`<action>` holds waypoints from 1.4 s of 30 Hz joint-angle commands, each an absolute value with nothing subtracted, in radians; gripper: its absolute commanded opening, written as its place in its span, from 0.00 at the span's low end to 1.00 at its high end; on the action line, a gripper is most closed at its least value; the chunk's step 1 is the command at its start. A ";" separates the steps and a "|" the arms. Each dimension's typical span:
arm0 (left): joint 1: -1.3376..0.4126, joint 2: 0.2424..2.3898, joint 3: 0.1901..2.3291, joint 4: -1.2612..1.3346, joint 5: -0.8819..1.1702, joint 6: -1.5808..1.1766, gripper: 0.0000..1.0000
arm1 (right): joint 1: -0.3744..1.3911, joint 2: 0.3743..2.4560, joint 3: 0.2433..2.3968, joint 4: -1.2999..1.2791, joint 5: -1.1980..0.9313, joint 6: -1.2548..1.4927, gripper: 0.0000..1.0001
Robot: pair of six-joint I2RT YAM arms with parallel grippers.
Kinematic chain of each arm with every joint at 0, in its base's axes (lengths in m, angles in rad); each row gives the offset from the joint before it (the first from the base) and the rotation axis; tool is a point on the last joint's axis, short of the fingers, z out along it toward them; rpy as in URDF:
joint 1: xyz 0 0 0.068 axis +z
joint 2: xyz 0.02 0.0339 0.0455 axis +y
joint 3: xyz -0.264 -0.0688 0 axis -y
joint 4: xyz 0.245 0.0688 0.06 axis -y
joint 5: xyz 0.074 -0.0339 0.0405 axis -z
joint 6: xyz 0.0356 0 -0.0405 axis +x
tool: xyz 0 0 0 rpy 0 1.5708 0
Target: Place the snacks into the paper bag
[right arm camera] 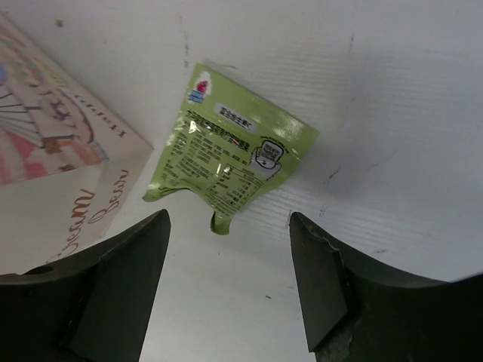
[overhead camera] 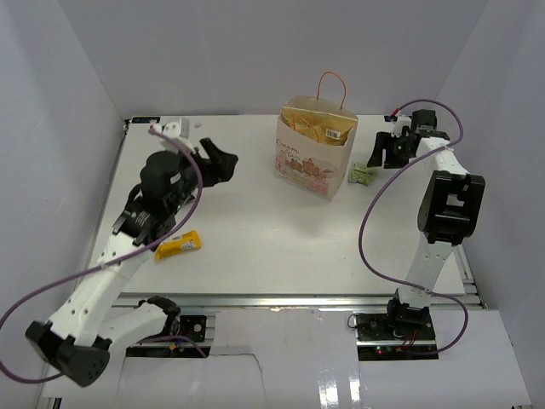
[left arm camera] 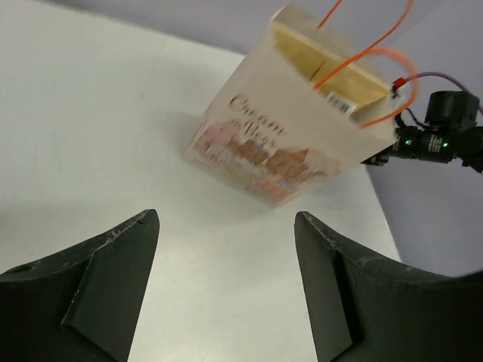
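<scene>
The left arm (overhead camera: 111, 273) was found folded back at its elbow, low on the left of the top view, with the forearm raised inward and away from its base. The left gripper (overhead camera: 220, 162) was pointed right, its jaws spread wide. The right arm (overhead camera: 428, 251) was observed standing nearly upright from its base, the upper links reaching farther away. The right gripper (overhead camera: 381, 153) was pointed left and downward, jaws likewise spread wide.

"Cream" on paper bag (left arm camera: 264, 147)

white table (overhead camera: 255, 247), paper bag (overhead camera: 308, 164), green packet (overhead camera: 361, 175), orange-yellow packet (overhead camera: 179, 246)
</scene>
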State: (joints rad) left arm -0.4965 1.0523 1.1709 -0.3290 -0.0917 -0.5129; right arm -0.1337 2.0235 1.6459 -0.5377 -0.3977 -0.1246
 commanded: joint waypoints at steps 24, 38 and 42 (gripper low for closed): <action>-0.486 0.655 0.580 -0.463 -0.210 -0.930 0.86 | -0.055 2.092 1.589 -0.499 -0.212 -0.310 0.66; -0.486 0.612 0.537 -0.465 -0.201 -0.957 0.86 | -0.046 2.091 1.520 -0.465 -0.232 -0.376 0.13; -0.486 0.606 0.551 -0.477 -0.207 -0.945 0.86 | -0.048 2.043 1.499 -0.466 -0.233 -0.383 0.14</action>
State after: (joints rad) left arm -0.4915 0.6193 0.5446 -0.4713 -0.2054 -0.9463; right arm -0.0525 2.0983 1.5269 -0.4614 -0.2119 -0.3637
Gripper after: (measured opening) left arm 0.856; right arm 0.123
